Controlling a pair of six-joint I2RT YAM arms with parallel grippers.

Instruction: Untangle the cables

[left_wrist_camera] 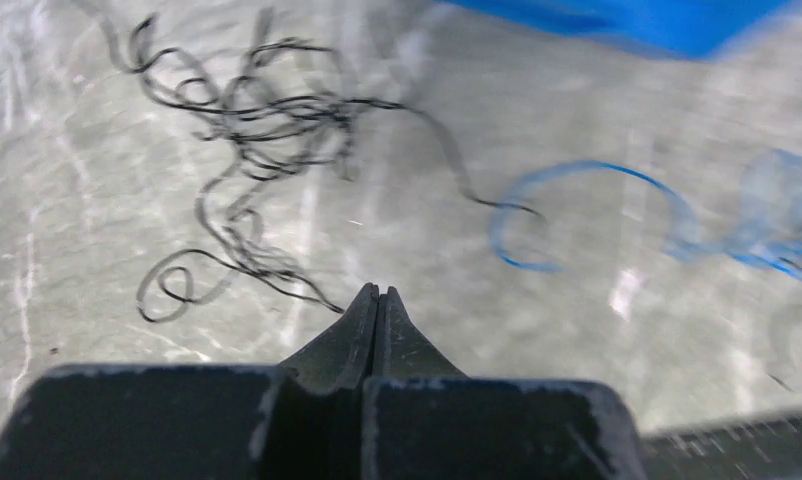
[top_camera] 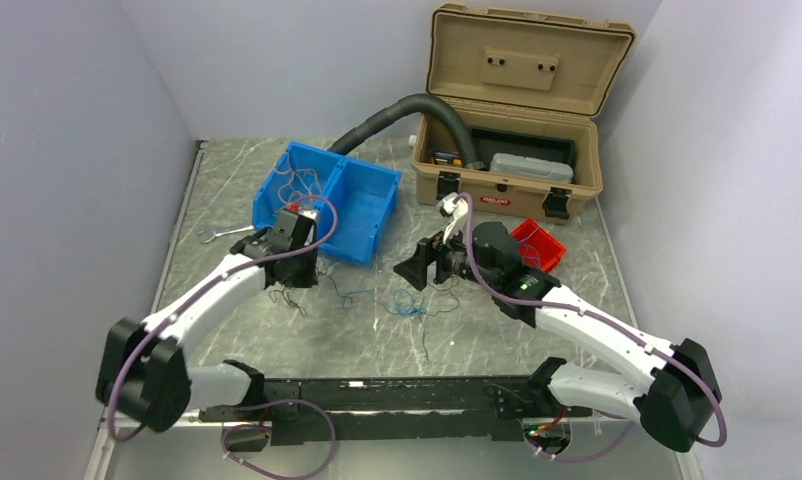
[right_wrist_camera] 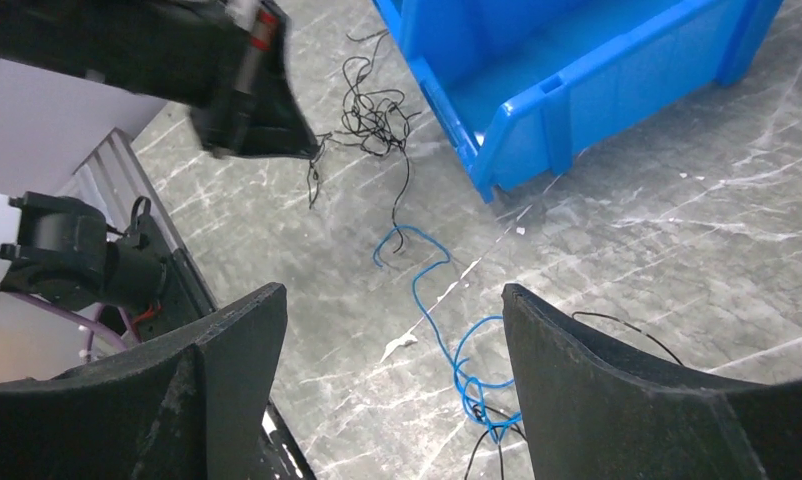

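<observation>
Table (top_camera: 377, 335): grey marbled top, my work surface, everything else stands on it. Case (top_camera: 532, 60): tan, lid up, at the far edge, well apart from the work. Bin (top_camera: 372, 205): blue, two compartments, far left of centre; a few pale hair-thin wires lie in its left compartment, which I judge to be the drop place for freed ones. Right gripper (right_wrist_camera: 392, 292): fingers spread wide, holding nothing, hovering over the middle of the table and looking down the blue strand, placed, I judge, to pin or take that end while the other arm pulls. Left gripper (left_wrist_camera: 378, 292): fingers pressed flat together, low over the table just in front of the bin, tips at the loose end of a black wire; whether that end is actually pinched between them I cannot tell. Cables (top_camera: 409, 305): a loose line of thin wires on the bare table between my two grippers, near the bin's front wall. Black clump (left_wrist_camera: 267, 120): many fine loops crossing each other, curled tails, the tightest knot of the lot. Blue strand (left_wrist_camera: 577, 167): one wavy wire running from the black clump toward a small blue knot under the right gripper, barely crossed by others, so likely the easiest to free.
</observation>
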